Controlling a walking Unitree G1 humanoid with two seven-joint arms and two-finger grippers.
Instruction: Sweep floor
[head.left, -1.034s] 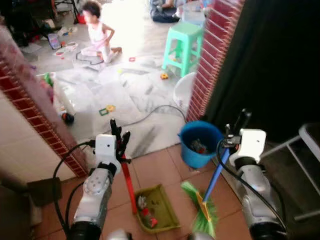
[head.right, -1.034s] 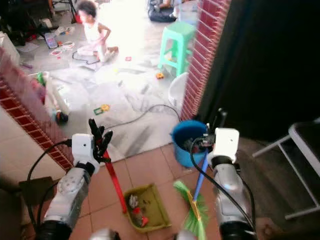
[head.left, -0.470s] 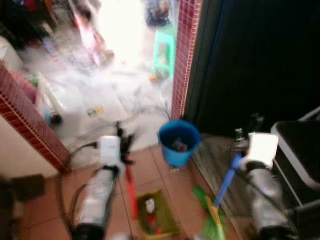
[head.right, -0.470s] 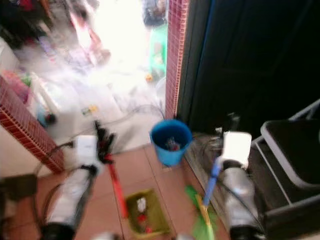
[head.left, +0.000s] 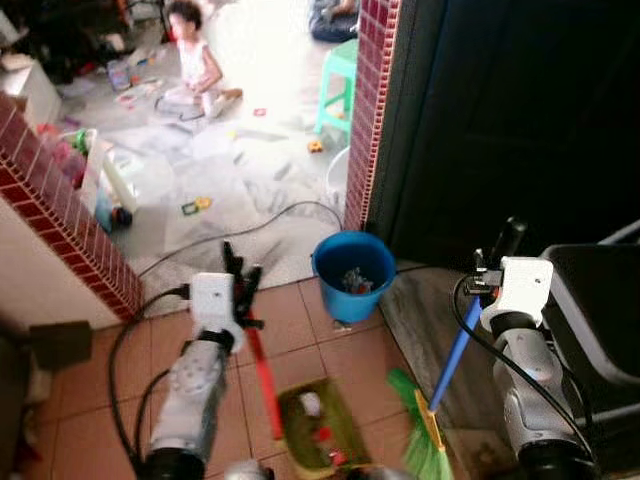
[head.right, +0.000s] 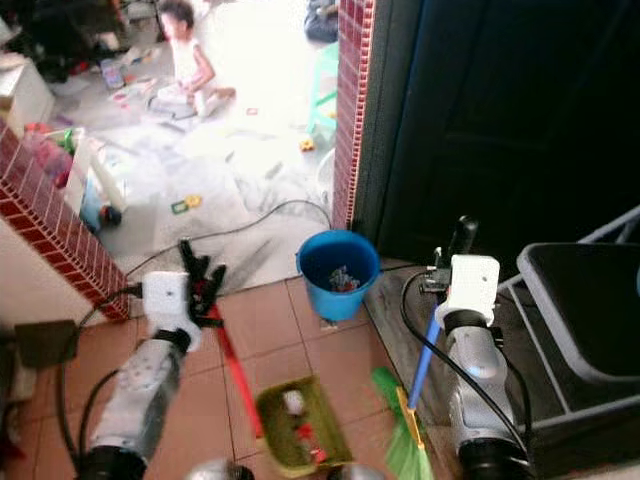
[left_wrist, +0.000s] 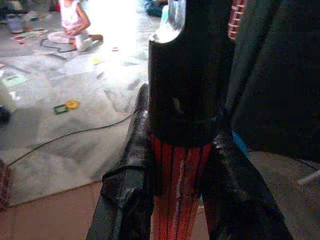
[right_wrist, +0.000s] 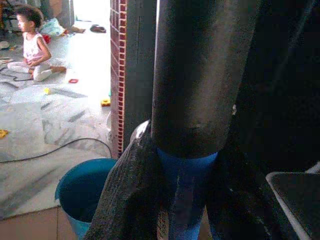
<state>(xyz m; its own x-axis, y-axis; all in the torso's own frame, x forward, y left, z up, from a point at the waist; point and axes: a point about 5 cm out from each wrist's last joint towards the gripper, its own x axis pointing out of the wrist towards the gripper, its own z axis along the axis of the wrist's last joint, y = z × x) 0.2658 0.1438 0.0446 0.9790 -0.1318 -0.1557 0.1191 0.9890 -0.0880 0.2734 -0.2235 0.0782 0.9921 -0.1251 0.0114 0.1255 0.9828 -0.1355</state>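
I had the left gripper (head.left: 240, 285) clamped on the red dustpan handle (head.left: 262, 372), its fingers (left_wrist: 131, 165) pressing both sides. The right gripper (head.left: 492, 262) was closed around the blue broom handle (head.left: 456, 345). The olive dustpan (head.left: 320, 432), holding scraps, sat on the tiles just beside the green broom bristles (head.left: 420, 445). A blue bucket (head.left: 350, 275) stood near, beside the brick pillar (head.left: 368, 110). A child (head.left: 192, 60) sat well apart.

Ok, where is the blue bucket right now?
In the left eye view the blue bucket stands on the floor ahead between the two arms, at the foot of the brick pillar, beyond the green dustpan.
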